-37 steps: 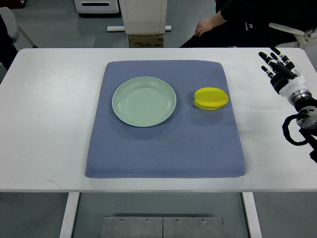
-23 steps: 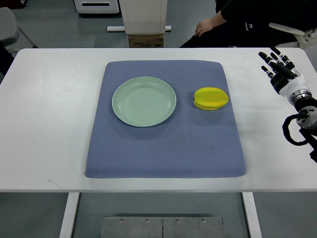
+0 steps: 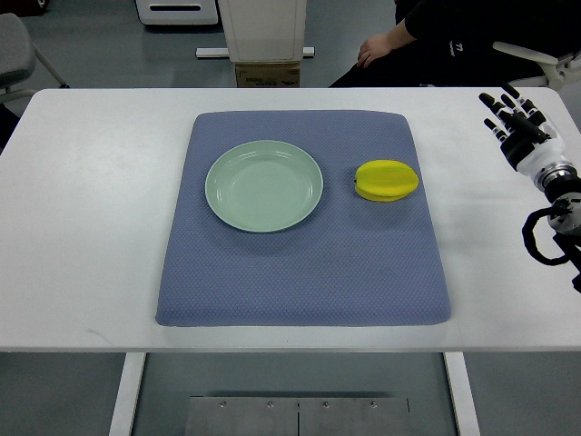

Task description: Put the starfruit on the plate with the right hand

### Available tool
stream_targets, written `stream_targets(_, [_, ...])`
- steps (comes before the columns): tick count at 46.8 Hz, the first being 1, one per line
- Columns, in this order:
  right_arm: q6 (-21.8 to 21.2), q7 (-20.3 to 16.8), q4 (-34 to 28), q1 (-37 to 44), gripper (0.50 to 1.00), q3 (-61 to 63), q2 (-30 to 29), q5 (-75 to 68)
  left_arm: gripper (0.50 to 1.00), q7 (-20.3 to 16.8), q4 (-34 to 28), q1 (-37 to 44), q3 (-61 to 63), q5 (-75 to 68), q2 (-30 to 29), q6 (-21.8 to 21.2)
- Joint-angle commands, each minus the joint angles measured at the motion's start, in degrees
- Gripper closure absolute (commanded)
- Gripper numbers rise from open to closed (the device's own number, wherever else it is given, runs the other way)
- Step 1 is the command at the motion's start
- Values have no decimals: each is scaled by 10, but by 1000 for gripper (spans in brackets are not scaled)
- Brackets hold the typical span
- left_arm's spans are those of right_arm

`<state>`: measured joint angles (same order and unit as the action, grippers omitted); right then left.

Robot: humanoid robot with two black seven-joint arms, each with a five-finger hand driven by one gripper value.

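- My right hand point(image 3: 519, 129) hovers over the bare white tabletop point(image 3: 82, 209), off the right edge of the blue mat point(image 3: 300, 282), toward the mat's far right corner.
- My fingers point(image 3: 501, 107) are stretched out straight and slightly spread, pointing away from me; they hold nothing.
- The starfruit point(image 3: 387, 180) lies on the mat's right half, well apart from my fingers, to their left and a little nearer to me.
- Between the starfruit and my fingers there is a strip of mat and then bare tabletop.
- The green plate point(image 3: 264, 185) sits on the mat left of the starfruit, close by but not touching it; nothing lies on it.
- A black cable loop point(image 3: 543, 238) hangs by my wrist, beside the mat's right edge.
- Beyond the mat's far edge, past the tabletop, a person point(image 3: 427, 41) in dark clothes sits with one hand resting on a knee.
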<state>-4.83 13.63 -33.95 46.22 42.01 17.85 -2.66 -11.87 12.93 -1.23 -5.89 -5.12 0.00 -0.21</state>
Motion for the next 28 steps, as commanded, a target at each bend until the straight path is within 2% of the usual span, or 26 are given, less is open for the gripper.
stream_targets(1, [0, 0, 0, -1, 500, 0, 2, -1, 500, 0, 0, 0, 0, 0, 0, -1])
stream_targets(28, [-1, -6, 0, 11, 500, 0, 14, -1, 500, 0, 0, 0, 0, 0, 0, -1])
